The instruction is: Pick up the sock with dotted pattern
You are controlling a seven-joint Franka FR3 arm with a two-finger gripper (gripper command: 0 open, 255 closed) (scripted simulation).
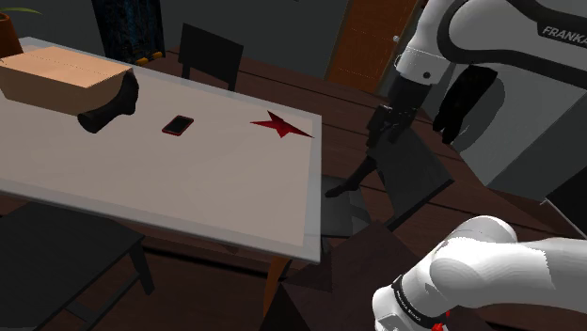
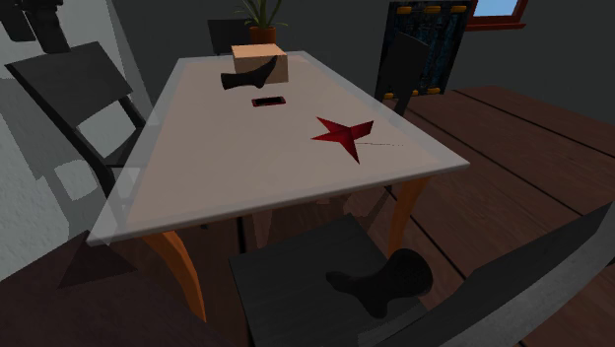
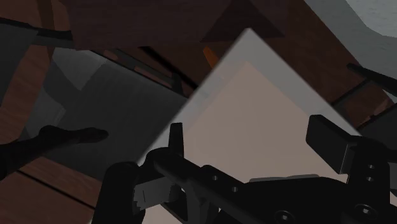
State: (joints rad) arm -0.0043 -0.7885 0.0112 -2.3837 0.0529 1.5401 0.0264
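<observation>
Two dark socks show, and I can make out a dotted pattern on neither. One sock (image 1: 108, 108) (image 2: 248, 77) lies on the table against a cardboard box (image 1: 61, 77) (image 2: 261, 61). The other sock (image 1: 353, 181) (image 2: 384, 284) (image 3: 57, 137) lies on the seat of a dark chair (image 2: 296, 266) beside the table's corner. My black gripper (image 1: 381, 132) (image 3: 249, 143) hangs open and empty in the air over the table's corner, to one side of that chair. Its fingers (image 3: 175, 137) stand wide apart over the table corner (image 3: 254, 83).
A phone (image 1: 178, 124) (image 2: 268, 102) with a red rim and a flat red star (image 1: 280, 124) (image 2: 345, 135) lie on the pale table (image 1: 188, 188). Dark chairs (image 1: 209, 52) (image 2: 74, 89) surround it. A potted plant (image 2: 261, 20) stands behind the box.
</observation>
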